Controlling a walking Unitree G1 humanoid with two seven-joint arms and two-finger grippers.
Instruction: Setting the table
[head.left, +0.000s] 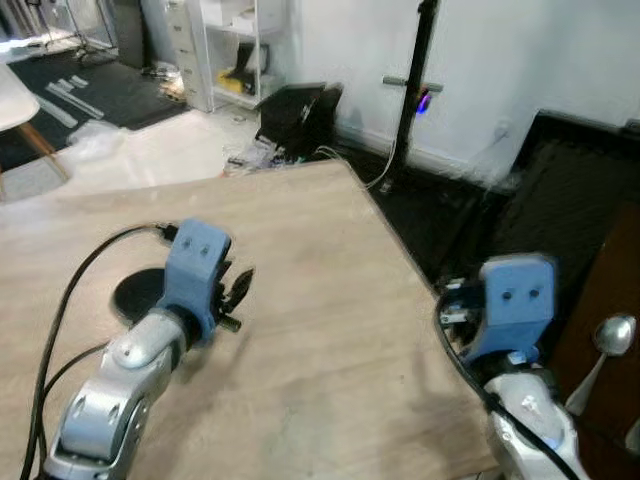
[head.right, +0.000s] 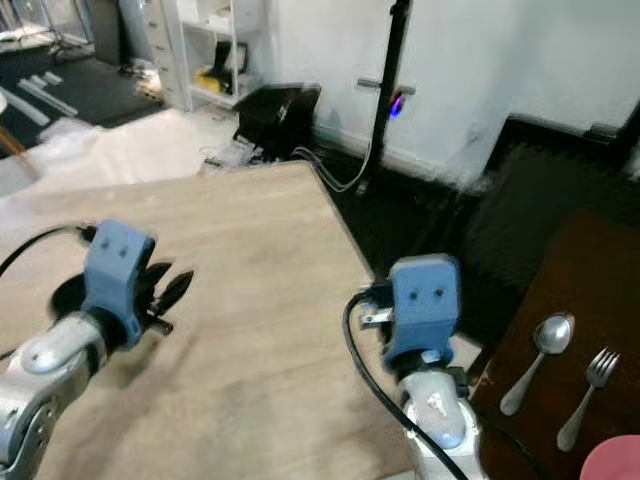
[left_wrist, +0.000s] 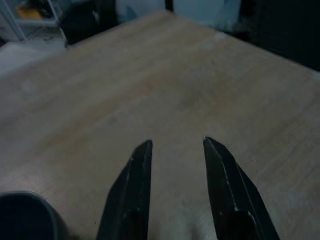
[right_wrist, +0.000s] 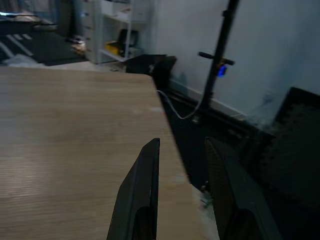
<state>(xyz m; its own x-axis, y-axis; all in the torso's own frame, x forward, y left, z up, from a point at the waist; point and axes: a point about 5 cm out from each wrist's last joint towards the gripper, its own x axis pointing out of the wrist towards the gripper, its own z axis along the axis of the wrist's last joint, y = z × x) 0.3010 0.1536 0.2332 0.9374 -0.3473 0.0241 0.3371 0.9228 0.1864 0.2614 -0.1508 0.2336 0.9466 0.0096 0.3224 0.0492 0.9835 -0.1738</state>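
Both grippers hover with fingers parted, holding nothing: the left gripper (left_wrist: 175, 165) over the light wooden table (head.left: 300, 300), beside a dark round dish (head.left: 140, 293); the right gripper (right_wrist: 182, 170) at the table's right edge. Off to the right, a silver spoon (head.right: 535, 360) and silver fork (head.right: 588, 395) lie on a dark brown surface (head.right: 570, 270), near a pink rim (head.right: 612, 462).

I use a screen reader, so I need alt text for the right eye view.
Two silver arms reach over a light wooden table, the left gripper open above it. At the right lie a spoon and fork on a dark brown surface.
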